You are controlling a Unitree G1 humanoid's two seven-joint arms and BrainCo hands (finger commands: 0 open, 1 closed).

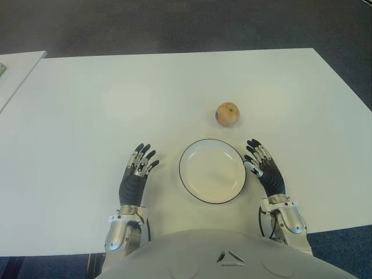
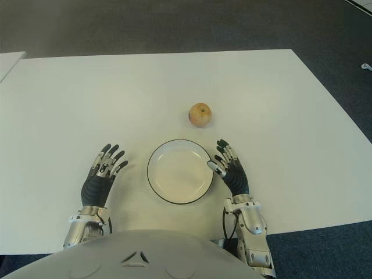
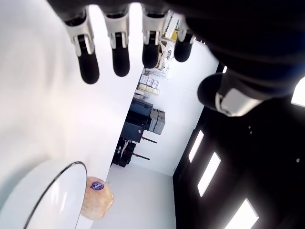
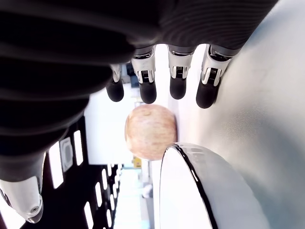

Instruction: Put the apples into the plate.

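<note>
You have one apple (image 1: 228, 113) on the white tabletop (image 1: 87, 116), sitting at about 1 o'clock from the plate (image 1: 195, 186), near its rim but not touching it. The white, dark-rimmed plate holds nothing. Your left hand (image 1: 138, 172) shows at the plate's 9 o'clock, fingers stretched out flat and gripping nothing. Your right hand (image 1: 264, 168) shows just beside the rim at 3 o'clock, fingers likewise extended and empty, pointing toward the apple.

White table (image 1: 116, 93) spans scene; second white table (image 1: 17, 67) at far left; dark carpet floor (image 1: 174, 23) beyond
</note>
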